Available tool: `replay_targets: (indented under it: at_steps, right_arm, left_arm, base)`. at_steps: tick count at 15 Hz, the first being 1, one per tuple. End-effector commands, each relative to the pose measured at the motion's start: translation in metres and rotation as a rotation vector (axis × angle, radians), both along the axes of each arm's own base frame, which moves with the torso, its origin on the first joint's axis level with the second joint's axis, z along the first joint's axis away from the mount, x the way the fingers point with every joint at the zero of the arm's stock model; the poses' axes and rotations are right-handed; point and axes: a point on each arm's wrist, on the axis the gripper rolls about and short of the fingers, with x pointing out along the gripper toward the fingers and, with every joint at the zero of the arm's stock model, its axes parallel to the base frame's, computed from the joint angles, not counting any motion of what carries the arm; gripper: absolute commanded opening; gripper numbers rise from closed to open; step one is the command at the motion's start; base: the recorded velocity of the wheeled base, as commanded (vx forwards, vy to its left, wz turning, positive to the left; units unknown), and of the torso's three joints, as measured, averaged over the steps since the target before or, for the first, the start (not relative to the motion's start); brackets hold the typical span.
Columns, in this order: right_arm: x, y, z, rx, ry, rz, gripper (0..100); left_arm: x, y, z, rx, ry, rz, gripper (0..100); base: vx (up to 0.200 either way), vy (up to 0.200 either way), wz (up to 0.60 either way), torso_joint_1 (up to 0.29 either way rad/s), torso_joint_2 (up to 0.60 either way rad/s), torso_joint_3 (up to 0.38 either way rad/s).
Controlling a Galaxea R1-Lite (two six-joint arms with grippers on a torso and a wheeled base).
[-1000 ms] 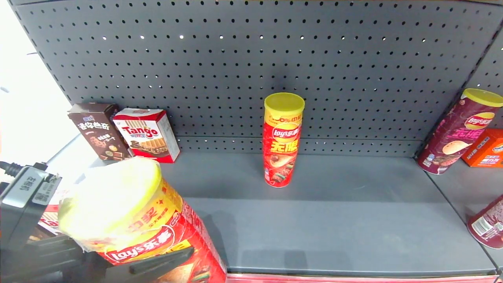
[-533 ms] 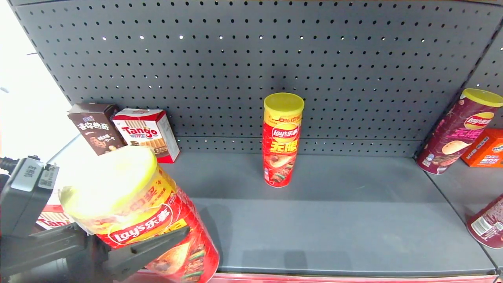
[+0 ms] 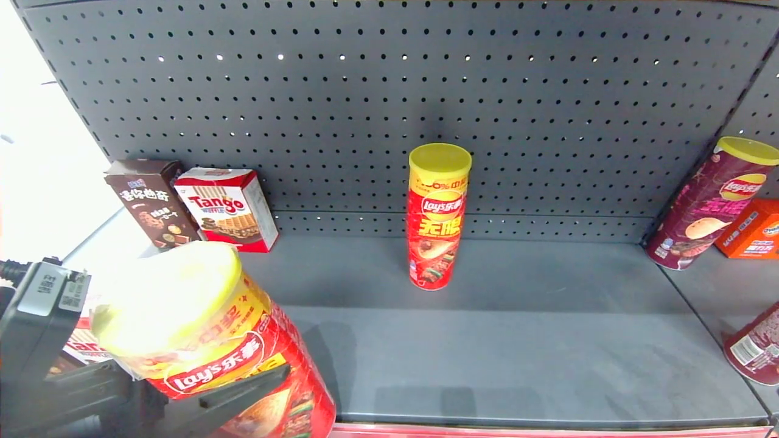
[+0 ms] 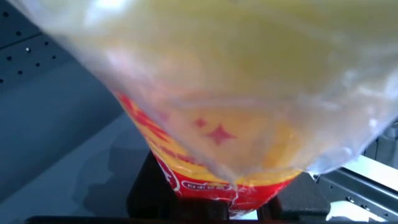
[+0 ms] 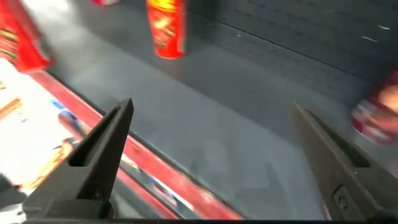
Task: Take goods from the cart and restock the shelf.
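Observation:
My left gripper (image 3: 201, 398) is shut on a red chips can with a yellow lid (image 3: 213, 347), held tilted over the shelf's front left corner. From the left wrist the same can (image 4: 211, 143) looms close, its lid towards the camera. A matching red can (image 3: 438, 216) stands upright at the middle back of the grey shelf (image 3: 517, 340). My right gripper (image 5: 211, 106) hangs open over the shelf's front edge with nothing between its fingers. Beyond it stand the upright can (image 5: 166, 25) and the held can (image 5: 18, 34).
A brown box (image 3: 152, 201) and a red-and-white wafer box (image 3: 228, 207) stand at the back left. A purple can (image 3: 706, 204) leans at the right beside an orange box (image 3: 751, 231), with another can (image 3: 758, 353) standing nearer. Pegboard wall (image 3: 389, 91) closes the back.
The left gripper with the can rose a little, then sank back, ending slightly further left. Nothing on the shelf has moved.

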Motion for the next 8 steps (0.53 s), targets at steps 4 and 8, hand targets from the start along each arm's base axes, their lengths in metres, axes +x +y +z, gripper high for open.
replay_targets:
  at_steps: [4, 8]
  right_arm:
    - [0.051, 0.028, -0.004, -0.036, 0.106, 0.118, 100]
    - [0.068, 0.042, 0.003, -0.053, 0.123, 0.142, 100]
  left_arm:
    - [-0.002, 0.002, -0.001, -0.007, 0.009, 0.006, 0]
    - [-0.002, 0.002, -0.001, -0.008, 0.008, 0.008, 0]
  base:
    - [0.0, 0.0, 0.0, 0.0, 0.0, 0.0]
    - [0.0, 0.0, 0.0, 0.0, 0.0, 0.0]
